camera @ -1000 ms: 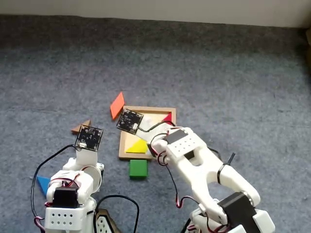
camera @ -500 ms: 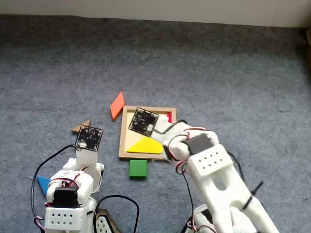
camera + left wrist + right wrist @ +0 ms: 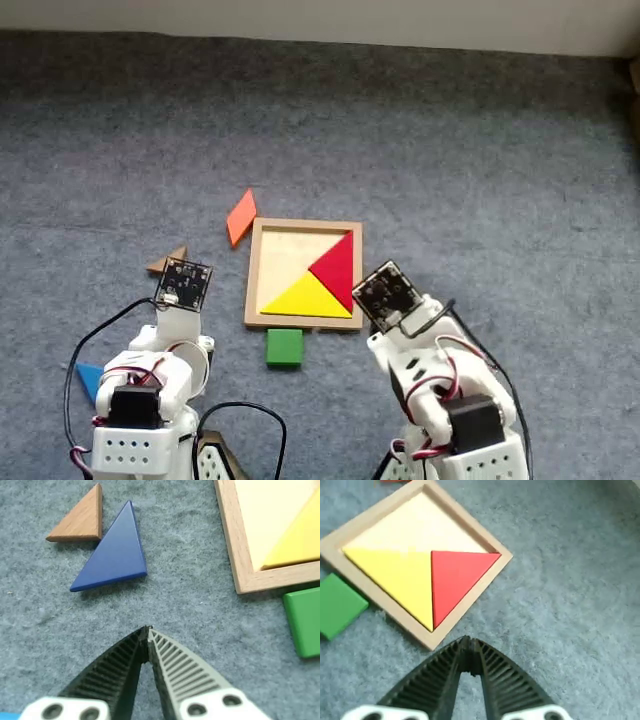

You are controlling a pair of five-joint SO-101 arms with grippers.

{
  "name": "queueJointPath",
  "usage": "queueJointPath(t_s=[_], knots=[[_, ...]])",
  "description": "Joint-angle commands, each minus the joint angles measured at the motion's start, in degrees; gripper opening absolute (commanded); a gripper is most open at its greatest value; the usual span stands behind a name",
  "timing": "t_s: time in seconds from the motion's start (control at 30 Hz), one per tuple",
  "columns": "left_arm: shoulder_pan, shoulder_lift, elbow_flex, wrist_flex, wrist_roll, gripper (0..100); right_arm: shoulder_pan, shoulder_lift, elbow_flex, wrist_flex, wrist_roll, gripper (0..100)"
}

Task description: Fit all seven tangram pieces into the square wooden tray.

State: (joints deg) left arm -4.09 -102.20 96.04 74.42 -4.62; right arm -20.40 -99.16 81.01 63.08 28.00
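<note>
At left jaws: closed, empty, over grey tabletop (image 3: 200, 615), near dark blue triangle (image 3: 115, 555) and brown triangle (image 3: 80, 519). Right jaws: closed, empty, just off tray (image 3: 470, 525) corner. Tray holds yellow triangle (image 3: 400, 577) and red triangle (image 3: 455, 577), edges touching. Green square (image 3: 337, 605) just outside tray.

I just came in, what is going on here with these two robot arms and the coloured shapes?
The job is to fit puzzle pieces into a wooden tray. The yellow triangle and red triangle lie inside it. The green square, orange piece, brown triangle, dark blue triangle and light blue piece lie on the carpet outside. The robot's left gripper and right gripper hold nothing, fingers shut.
</note>
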Motion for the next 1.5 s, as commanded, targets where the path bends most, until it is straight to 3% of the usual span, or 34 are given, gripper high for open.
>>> queueJointPath(t_s=[0.0, 0.17, 0.33, 0.47, 0.6, 1.47], knots=[[-0.57, -1.89, 1.10, 0.44, 0.44, 2, 0.92, -6.90, 4.00, 0.04, -6.07, 0.9], [-0.57, -1.89, 1.10, 0.44, 0.44, 2, 1.10, -5.32, 8.48, -0.04, -15.56, 0.9], [-0.57, -1.89, 1.10, 0.44, 0.44, 2, 1.89, -6.20, 11.03, -0.48, -18.55, 0.5], [-0.57, -1.89, 1.10, 0.44, 0.44, 2, 2.42, -6.20, 17.63, -7.78, -21.63, 0.5], [-0.57, -1.89, 1.10, 0.44, 0.44, 2, 2.95, -6.11, 23.87, -8.31, -21.98, 0.5], [-0.66, -1.98, 0.57, 0.79, 0.18, 2, 3.56, -5.67, 23.52, -4.09, -21.98, 0.5]])
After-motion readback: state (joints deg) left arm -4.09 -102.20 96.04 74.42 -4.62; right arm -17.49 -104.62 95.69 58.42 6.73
